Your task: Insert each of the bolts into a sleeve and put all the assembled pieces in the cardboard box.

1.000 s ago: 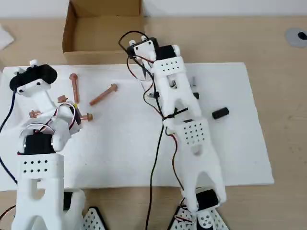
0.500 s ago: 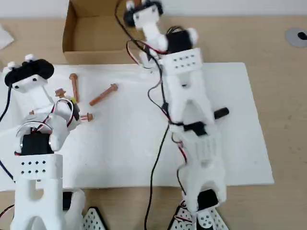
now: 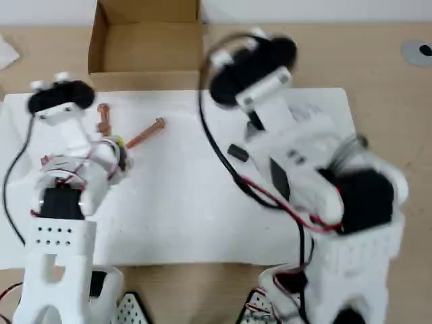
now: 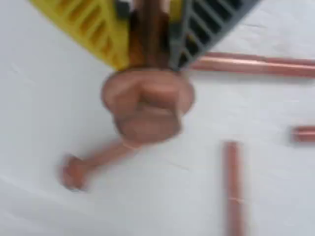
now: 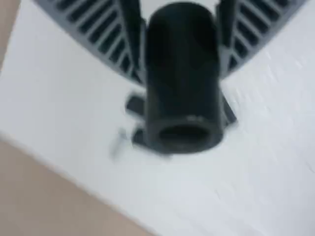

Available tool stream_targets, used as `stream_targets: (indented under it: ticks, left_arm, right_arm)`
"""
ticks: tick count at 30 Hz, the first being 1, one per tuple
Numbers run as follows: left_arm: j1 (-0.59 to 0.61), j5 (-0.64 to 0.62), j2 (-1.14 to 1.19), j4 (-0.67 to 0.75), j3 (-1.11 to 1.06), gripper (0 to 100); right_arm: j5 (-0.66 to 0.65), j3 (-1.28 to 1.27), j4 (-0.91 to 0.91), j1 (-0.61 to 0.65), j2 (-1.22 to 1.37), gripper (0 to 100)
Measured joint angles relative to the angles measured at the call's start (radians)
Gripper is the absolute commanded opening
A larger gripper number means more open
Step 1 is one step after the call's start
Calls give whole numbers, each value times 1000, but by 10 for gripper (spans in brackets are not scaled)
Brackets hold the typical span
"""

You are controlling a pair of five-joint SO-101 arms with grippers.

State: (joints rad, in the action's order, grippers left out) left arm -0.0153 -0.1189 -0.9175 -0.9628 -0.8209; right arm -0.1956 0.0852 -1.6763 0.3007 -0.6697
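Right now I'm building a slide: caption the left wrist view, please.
Left gripper clamps a copper bolt over the white mat, other bolts lying loose beneath.

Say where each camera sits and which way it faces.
High view: fixed overhead, facing down on mat, cardboard box, left arm, right arm.
Left wrist view: on left wrist, facing mat; left end effector holds a bolt.
Right wrist view: on right wrist, facing mat edge; right end effector holds a sleeve.
Shared: high and left wrist views show loose bolts.
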Motion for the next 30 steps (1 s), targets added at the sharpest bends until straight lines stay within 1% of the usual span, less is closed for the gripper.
stream_targets:
  ticks: [3,10,15,18,21,23,26,28,30]
  left_arm:
    - [-52,0,-2,14,28,7]
    - [-63,0,-2,23,143,6]
    - [-89,0,-2,23,169,6]
    - [-120,0,-2,23,169,6]
    - [-170,0,-2,34,169,6]
    - [-192,0,-2,66,169,6]
    - [-206,-2,-2,137,169,6]
    - [-210,-20,-2,172,160,6]
    - [-221,-34,-2,206,141,6]
  right_arm:
    - [0,-287,138,-43,-183,9]
    - [0,-881,499,-61,-577,9]
    - [0,-1203,643,-60,-753,9]
    - [0,-1329,733,11,-825,10]
    - [68,-1452,879,124,-890,10]
    - [114,-1534,1000,181,-937,10]
    - [118,-1656,1186,265,-999,10]
    - [118,-1714,1274,304,-1037,10]
    - [120,-1745,1310,334,-1068,10]
